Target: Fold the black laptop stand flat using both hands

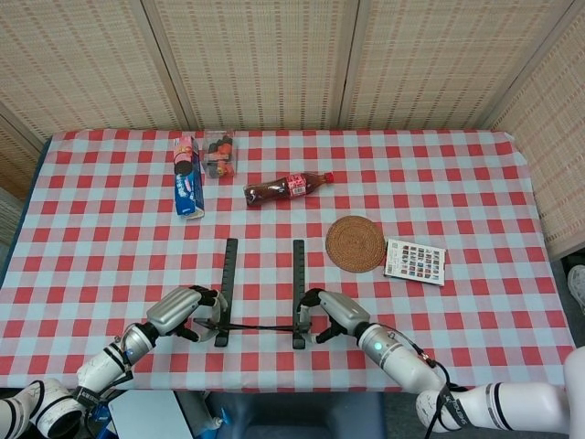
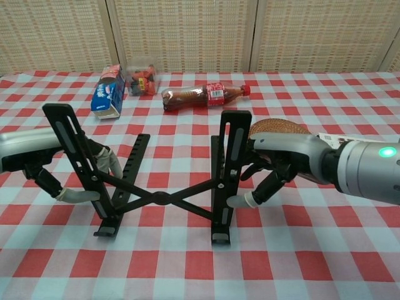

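The black laptop stand (image 2: pixel 164 197) stands unfolded near the table's front edge, its two slotted rails (image 1: pixel 228 274) raised and joined by a crossed brace. My left hand (image 2: pixel 44 164) grips the left rail from outside, with fingers behind it and thumb in front; it also shows in the head view (image 1: pixel 178 311). My right hand (image 2: pixel 284 165) reaches the right rail (image 2: pixel 232 150) from its outer side. Its curled fingers lie against the rail's edge and the thumb touches low on it. The head view shows this hand (image 1: pixel 327 314) beside the right rail.
At the back lie a cola bottle (image 1: pixel 286 187) on its side, a blue biscuit box (image 1: pixel 187 178) and a clear snack tub (image 1: pixel 218 155). A round woven coaster (image 1: pixel 356 243) and a printed card (image 1: pixel 415 262) sit right of the stand.
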Robot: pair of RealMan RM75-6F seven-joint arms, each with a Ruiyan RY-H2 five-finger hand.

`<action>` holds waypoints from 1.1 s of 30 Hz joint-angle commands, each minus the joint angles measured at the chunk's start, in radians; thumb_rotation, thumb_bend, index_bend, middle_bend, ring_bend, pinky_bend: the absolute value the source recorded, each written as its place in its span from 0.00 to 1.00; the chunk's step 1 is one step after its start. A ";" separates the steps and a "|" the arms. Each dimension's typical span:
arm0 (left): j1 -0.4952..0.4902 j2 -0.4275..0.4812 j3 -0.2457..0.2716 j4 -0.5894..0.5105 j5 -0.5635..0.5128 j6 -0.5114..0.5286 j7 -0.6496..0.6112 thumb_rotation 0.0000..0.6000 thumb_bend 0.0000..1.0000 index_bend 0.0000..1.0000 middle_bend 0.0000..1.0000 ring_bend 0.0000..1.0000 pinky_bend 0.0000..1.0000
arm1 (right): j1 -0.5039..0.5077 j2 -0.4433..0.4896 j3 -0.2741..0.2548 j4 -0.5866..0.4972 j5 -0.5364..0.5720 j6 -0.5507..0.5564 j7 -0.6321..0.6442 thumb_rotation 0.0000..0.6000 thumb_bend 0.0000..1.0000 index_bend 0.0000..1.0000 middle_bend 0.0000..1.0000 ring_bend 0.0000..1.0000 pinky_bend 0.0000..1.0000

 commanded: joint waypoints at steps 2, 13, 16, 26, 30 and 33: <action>0.000 0.000 0.000 0.001 0.001 0.001 -0.002 0.95 0.31 0.57 0.34 0.31 0.26 | -0.001 -0.010 0.004 0.003 0.006 0.006 -0.009 1.00 0.30 0.60 0.33 0.13 0.14; 0.001 0.008 0.006 -0.003 0.016 0.013 -0.018 0.77 0.31 0.50 0.34 0.31 0.26 | -0.014 0.004 0.012 -0.018 -0.020 0.008 -0.008 1.00 0.31 0.55 0.31 0.13 0.14; 0.003 0.011 0.011 -0.003 0.035 0.028 -0.025 0.58 0.31 0.42 0.34 0.31 0.26 | -0.016 0.019 0.012 -0.026 -0.049 0.005 -0.010 1.00 0.24 0.39 0.28 0.13 0.14; 0.009 0.038 0.012 -0.026 0.049 0.062 -0.055 0.30 0.31 0.18 0.28 0.25 0.26 | -0.030 0.013 0.044 -0.038 -0.088 0.040 0.008 1.00 0.10 0.09 0.15 0.09 0.14; 0.007 0.058 0.007 -0.044 0.046 0.067 -0.069 0.28 0.31 0.14 0.25 0.21 0.26 | -0.032 0.001 0.055 -0.033 -0.096 0.055 0.008 1.00 0.10 0.03 0.12 0.08 0.14; 0.009 0.079 -0.001 -0.059 0.035 0.073 -0.076 0.28 0.31 0.12 0.23 0.16 0.26 | -0.036 -0.042 0.085 -0.010 -0.098 0.111 0.003 1.00 0.10 0.01 0.11 0.06 0.14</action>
